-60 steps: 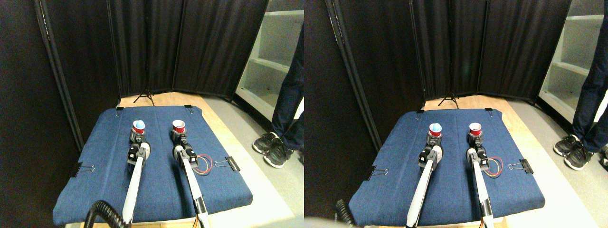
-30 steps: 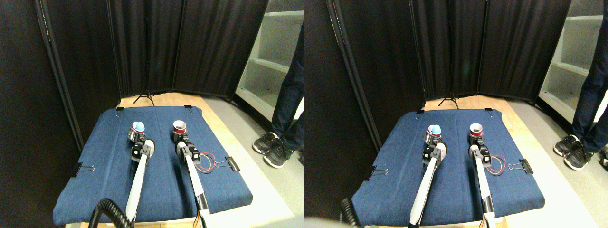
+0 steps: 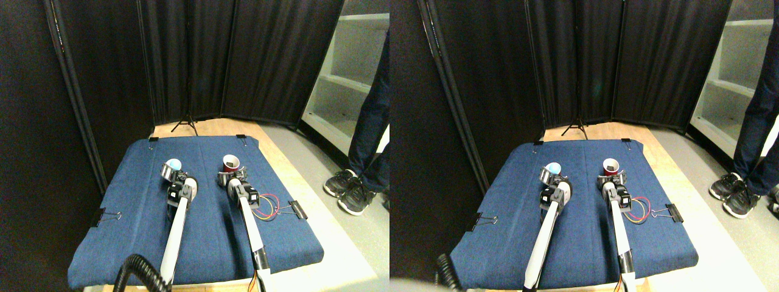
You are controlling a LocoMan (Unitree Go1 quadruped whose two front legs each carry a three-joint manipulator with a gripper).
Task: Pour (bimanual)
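Red cups (image 3: 230,162) (image 3: 171,167) sit clamped in both end effectors (image 3: 232,176) (image 3: 173,177).

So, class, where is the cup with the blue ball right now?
In the stereo pair view, the cup with the blue ball is on the left of the blue cloth, at the left gripper, tilted left, with the red cup to its right.
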